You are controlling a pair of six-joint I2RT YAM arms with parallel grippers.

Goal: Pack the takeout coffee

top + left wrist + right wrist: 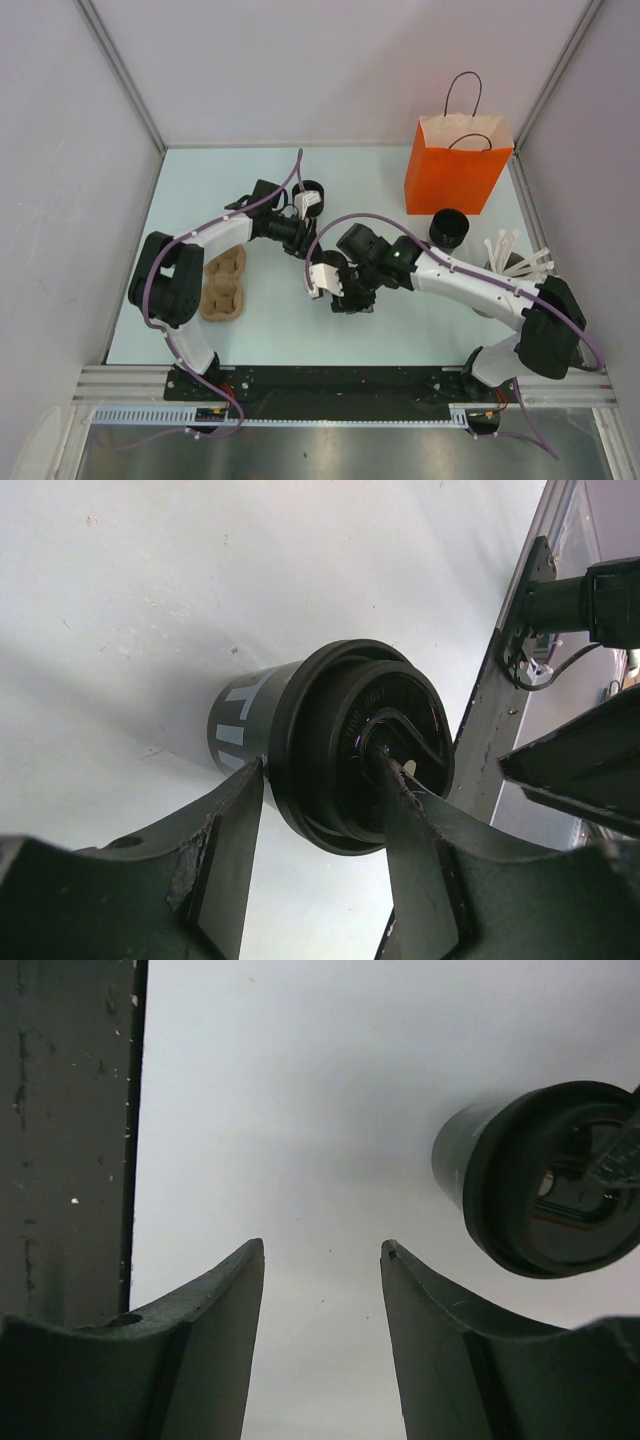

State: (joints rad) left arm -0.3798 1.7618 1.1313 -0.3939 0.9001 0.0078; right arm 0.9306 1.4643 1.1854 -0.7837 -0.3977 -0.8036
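**Takeout coffee** (309, 188). Small black disposable cup with a round, slightly tapered wall that carries white block markings. The lid is glossy black with a raised rim and moulded rings, probably thin plastic over a paper body. It stands on the pale, smooth surface (200, 180), about at the centre and well left of the orange bag.

**Left pincer** (320, 765). Matt black fingers, scuffed along their edges, set partly apart at the lid. One finger is at the lid's edge and the other lies across its middle. The lid is wider than the gap. Whether the fingers touch the lid or clamp it cannot be told.

**Right pincer** (322, 1245). Partly spread with nothing between the fingers, over bare surface nearer than the cup. A lidded black cup at the right of its view is probably the same one.

**Pulp tray** (224, 283). Brown moulded fibre, rough and matt, with round wells, at near left. The wells in view hold no cup.

**Orange bag** (455, 172). Crisp flat-sided paper with thin dark cord handles, upright at far right. Its inside is not shown.

**Second black cup** (449, 228). Round and dark, just near of the bag.

**White sticks** (522, 258). A thin splayed bundle at the right edge.

**Status.** Judged early: no cup is seen packed. The step in hand appears to be taking hold of the first cup. Seating the cups in the tray and loading the bag are not yet done.
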